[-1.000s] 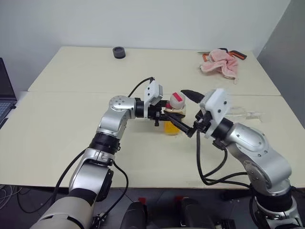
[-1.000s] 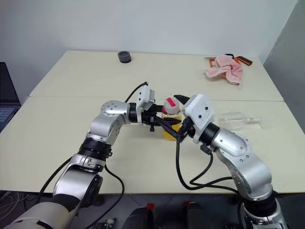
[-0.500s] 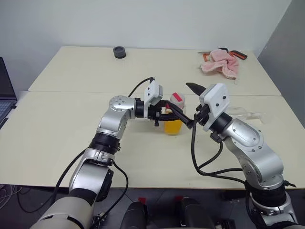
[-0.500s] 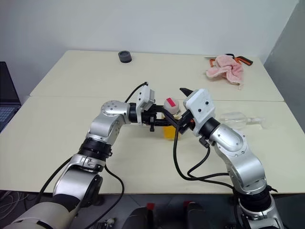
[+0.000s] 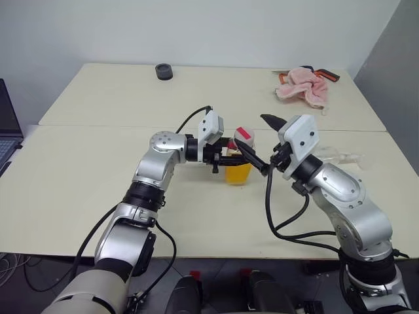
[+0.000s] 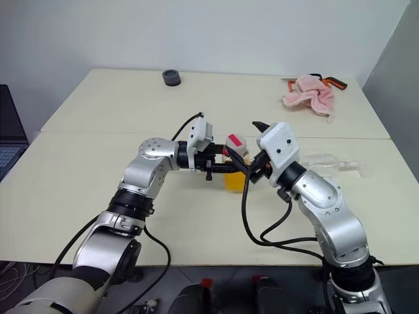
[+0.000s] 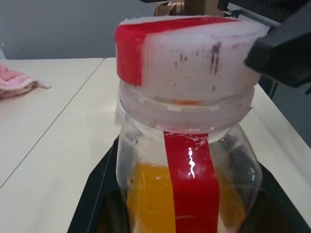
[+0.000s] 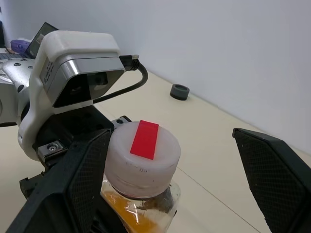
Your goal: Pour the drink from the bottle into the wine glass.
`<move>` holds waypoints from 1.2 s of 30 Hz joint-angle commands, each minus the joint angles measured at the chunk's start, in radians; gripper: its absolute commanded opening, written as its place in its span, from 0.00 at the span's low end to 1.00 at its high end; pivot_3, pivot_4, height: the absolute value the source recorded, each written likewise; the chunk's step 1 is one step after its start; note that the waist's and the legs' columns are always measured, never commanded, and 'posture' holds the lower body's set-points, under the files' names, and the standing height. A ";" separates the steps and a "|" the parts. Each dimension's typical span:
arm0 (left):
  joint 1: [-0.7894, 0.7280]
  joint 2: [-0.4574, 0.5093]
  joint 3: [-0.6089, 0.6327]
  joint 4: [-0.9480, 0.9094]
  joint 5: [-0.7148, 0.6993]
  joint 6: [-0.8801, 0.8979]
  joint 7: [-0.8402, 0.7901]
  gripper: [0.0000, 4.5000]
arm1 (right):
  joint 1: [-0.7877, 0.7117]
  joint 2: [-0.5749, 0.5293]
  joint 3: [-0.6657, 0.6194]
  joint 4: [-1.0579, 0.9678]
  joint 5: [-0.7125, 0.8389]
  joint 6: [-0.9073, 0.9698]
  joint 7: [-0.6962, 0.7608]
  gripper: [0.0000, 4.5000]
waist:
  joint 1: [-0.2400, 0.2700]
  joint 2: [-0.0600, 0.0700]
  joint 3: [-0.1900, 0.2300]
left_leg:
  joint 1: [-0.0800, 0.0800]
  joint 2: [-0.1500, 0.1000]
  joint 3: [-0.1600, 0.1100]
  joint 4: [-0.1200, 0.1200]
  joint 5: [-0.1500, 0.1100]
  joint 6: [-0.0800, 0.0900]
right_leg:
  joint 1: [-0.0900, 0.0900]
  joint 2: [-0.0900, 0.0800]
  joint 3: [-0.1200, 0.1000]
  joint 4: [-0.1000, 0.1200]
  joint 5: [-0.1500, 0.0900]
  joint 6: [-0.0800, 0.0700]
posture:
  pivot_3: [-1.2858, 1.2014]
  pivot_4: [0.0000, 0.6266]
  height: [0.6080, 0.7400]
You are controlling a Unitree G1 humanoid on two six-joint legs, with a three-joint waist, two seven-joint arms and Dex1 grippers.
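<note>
Leftmost, a dark laptop (image 5: 5,124) sits at the edge of the table (image 5: 91,163), and a small dark round object (image 5: 163,71) rests near the table's far side. Further in, the left gripper (image 5: 226,156) reaches in sideways toward the right and is clamped tight on the bottle (image 5: 238,160), with its fingers (image 7: 92,194) pressing the body below the neck. The bottle stands upright near the middle of the table, on or just above its surface; the pictures do not settle which. The drink (image 7: 150,204) fills the lower part of the clear body, under a vertical red stripe label (image 7: 189,179). The red-and-white cap (image 8: 142,148) is on the bottle. Just to the right, the right gripper (image 5: 258,142) is spread wide and holds nothing; one finger (image 8: 68,189) lies beside the cap on one side, the other (image 8: 274,174) stands well apart on the other. Beyond that arm, the wine glass (image 6: 327,163) lies on its side on the table. At the far right corner a pink cloth (image 5: 301,88) is bunched up.
</note>
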 commanded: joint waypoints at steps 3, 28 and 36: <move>-0.017 0.003 0.006 -0.035 -0.014 -0.005 -0.010 0.39 | 0.004 -0.014 -0.055 -0.054 0.024 0.014 0.002 0.95 | 0.000 0.000 0.000 | 0.000 0.000 0.000 0.000 0.000 0.000 | 0.000 0.000 0.000 0.000 0.000 0.000 | 0.52 0.24 1.00; -0.021 0.001 0.007 -0.026 -0.013 -0.010 -0.011 0.39 | 0.025 -0.043 -0.058 -0.076 0.053 0.026 0.012 0.95 | 0.000 0.000 0.000 | 0.000 0.000 0.000 0.000 0.000 0.000 | 0.000 0.000 0.000 0.000 0.000 0.000 | 0.52 0.24 1.00; -0.022 0.001 0.007 -0.023 -0.012 -0.012 -0.011 0.39 | 0.028 -0.044 -0.071 -0.079 0.057 0.029 0.015 0.95 | 0.000 0.000 0.000 | 0.000 0.000 0.000 0.000 0.000 0.000 | 0.000 0.000 0.000 0.000 0.000 0.000 | 0.52 0.24 1.00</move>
